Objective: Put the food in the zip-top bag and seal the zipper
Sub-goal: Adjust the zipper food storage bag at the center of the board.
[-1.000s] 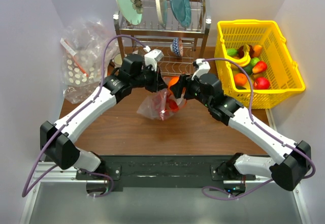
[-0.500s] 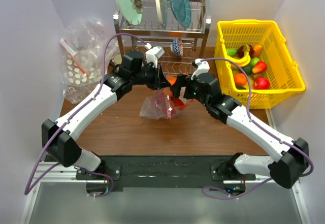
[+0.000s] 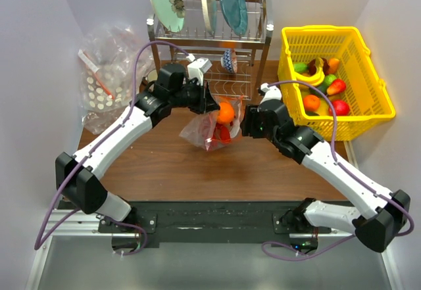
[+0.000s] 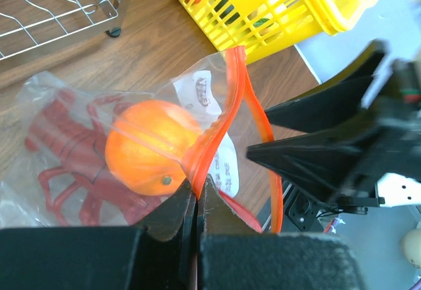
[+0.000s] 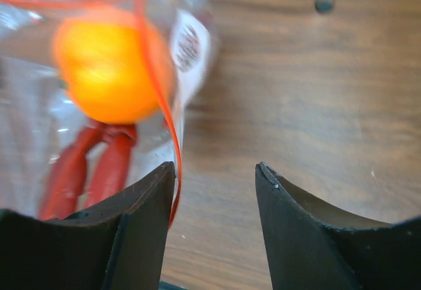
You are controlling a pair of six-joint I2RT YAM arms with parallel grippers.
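As it was held up by its rim, the small clear plastic zip-top bag (image 3: 209, 129) sat near the middle of the brown wooden counter (image 3: 197, 171), between the two arms and just in front of the wire dish rack (image 3: 263, 37). Its thin red zipper strip (image 4: 234, 96) was unsealed, the two sides bowing apart into an open loop. Inside the clear film, a round glossy orange (image 4: 152, 146) sat close to the mouth. A red plastic toy lobster (image 4: 69, 155) lay deeper in the bag, touching the orange. A white printed label (image 4: 200, 93) showed on the film beside the strip.

The left tool (image 4: 196, 194) was pressed together on the red strip, pinching one side of the bag's mouth just beside the orange. The right tool (image 5: 216, 171) stood spread on the other side of the mouth, with bare counter between its fingers. The red strip ran down close along the inner edge of one of its fingers (image 5: 141, 204), but whether they touched could not be told.

Farther out, a yellow plastic basket (image 3: 381, 102) of toy fruit stood at the right edge of the counter. A heap of clear, white-dotted plastic bags (image 3: 105, 79) lay at the left rear. Three plates (image 3: 197, 0) stood upright in the rack's upper tier.
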